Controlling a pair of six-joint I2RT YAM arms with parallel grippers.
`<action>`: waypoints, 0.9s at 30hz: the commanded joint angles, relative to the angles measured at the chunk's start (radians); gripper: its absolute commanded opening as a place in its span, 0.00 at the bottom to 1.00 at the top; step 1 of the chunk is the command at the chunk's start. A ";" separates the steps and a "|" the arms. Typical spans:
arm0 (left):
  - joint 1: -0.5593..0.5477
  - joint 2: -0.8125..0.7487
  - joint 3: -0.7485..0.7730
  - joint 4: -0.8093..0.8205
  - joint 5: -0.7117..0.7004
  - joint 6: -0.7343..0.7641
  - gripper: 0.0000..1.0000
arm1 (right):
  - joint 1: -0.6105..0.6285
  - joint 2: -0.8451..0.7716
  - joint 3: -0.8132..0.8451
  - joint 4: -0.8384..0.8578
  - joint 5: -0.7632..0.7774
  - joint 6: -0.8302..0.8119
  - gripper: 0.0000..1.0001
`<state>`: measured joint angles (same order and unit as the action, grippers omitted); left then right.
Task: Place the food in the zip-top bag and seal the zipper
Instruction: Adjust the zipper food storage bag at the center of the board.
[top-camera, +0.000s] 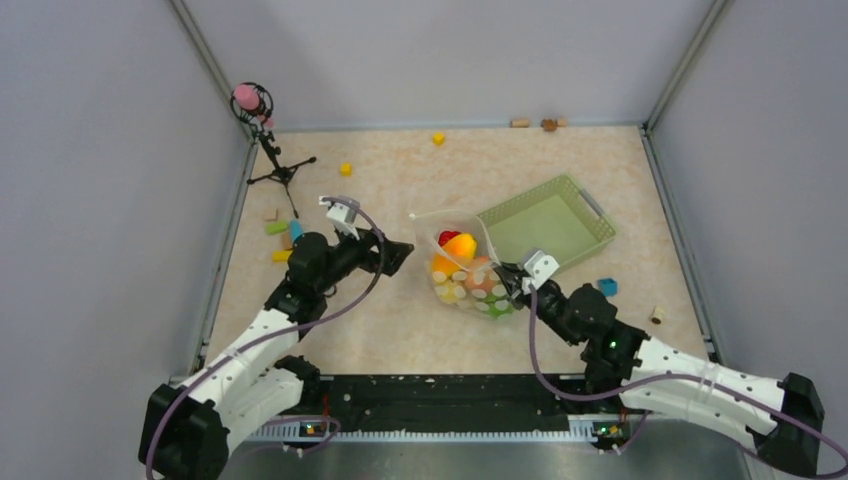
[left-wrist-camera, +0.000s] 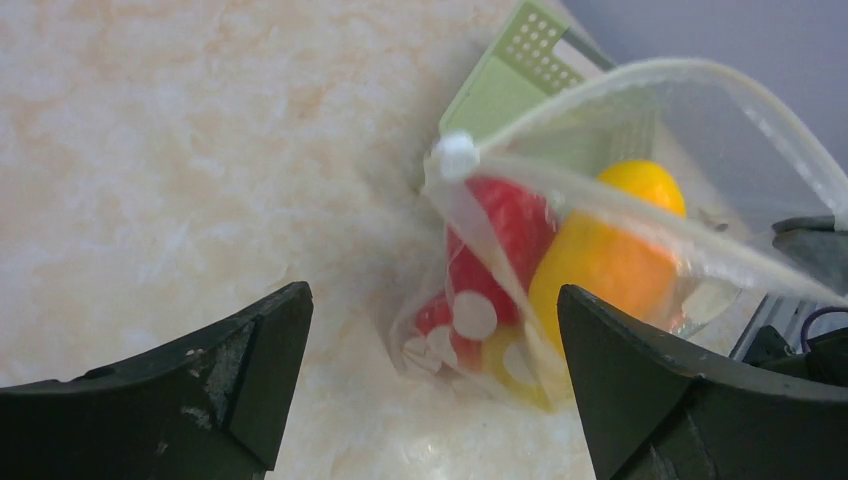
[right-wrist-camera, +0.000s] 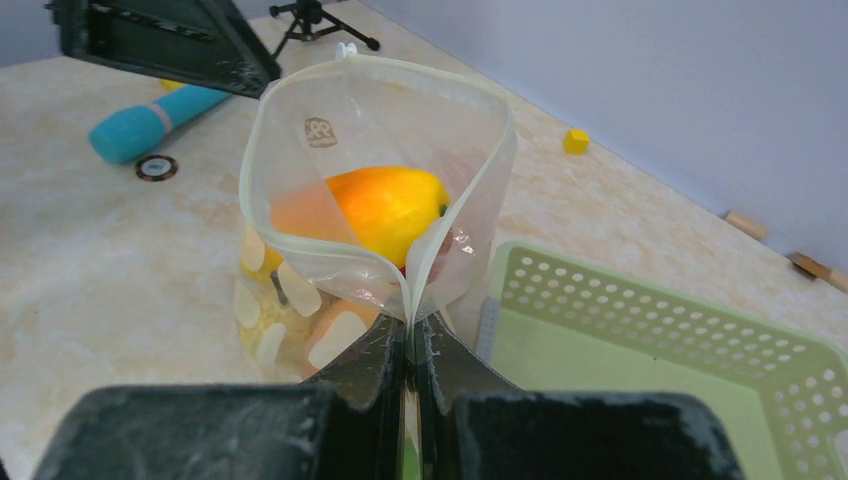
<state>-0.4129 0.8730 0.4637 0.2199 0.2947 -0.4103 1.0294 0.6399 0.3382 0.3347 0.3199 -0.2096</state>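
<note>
Right up against the lens, the right fingers (right-wrist-camera: 385, 370) are pinched tight together on the edge of the zip-top bag (right-wrist-camera: 330, 120), clamping the spot where the two sides of its mouth meet. Above that grip the mouth gapes in a wide loop, and the zipper (right-wrist-camera: 246, 175) runs round the rim unsealed. Inside sits the food (right-wrist-camera: 385, 205): a big orange-yellow fruit on top, with peach and yellow pieces showing behind the white dots lower down. Over on the left wrist camera, the left fingers (left-wrist-camera: 240, 380) are spread wide with nothing between them, hanging over bare counter (left-wrist-camera: 150, 150) and facing the bag's other end, where a red piece (left-wrist-camera: 505, 230) presses against the clear wall. From above, the bag (top-camera: 432, 225) sits mid-counter, bulging with red, orange, peach and a bit of green. The left fingers (top-camera: 398, 255) are just to its left, apart from it, and the right fingers (top-camera: 512, 280) are at its near right end. The pale green basket (top-camera: 590, 205) lies just beside the bag on the right, tilted on the diagonal. A small tripod stand (top-camera: 280, 172) stands at the far left corner, two yellow cubes (top-camera: 438, 138) lie toward the back wall, and a blue block (top-camera: 606, 287) rests near the right arm.
</note>
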 joint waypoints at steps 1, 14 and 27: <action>0.008 0.084 0.010 0.316 0.164 0.043 0.98 | -0.003 -0.130 -0.026 -0.030 -0.141 0.030 0.00; 0.010 0.162 0.012 0.371 0.480 0.211 0.90 | -0.004 -0.208 -0.019 -0.144 -0.012 0.118 0.00; 0.022 0.301 0.075 0.321 0.449 0.262 0.92 | -0.003 -0.306 -0.058 -0.192 -0.086 0.166 0.00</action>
<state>-0.3988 1.0908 0.4702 0.5167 0.6956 -0.1650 1.0290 0.3470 0.2962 0.1204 0.2584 -0.0662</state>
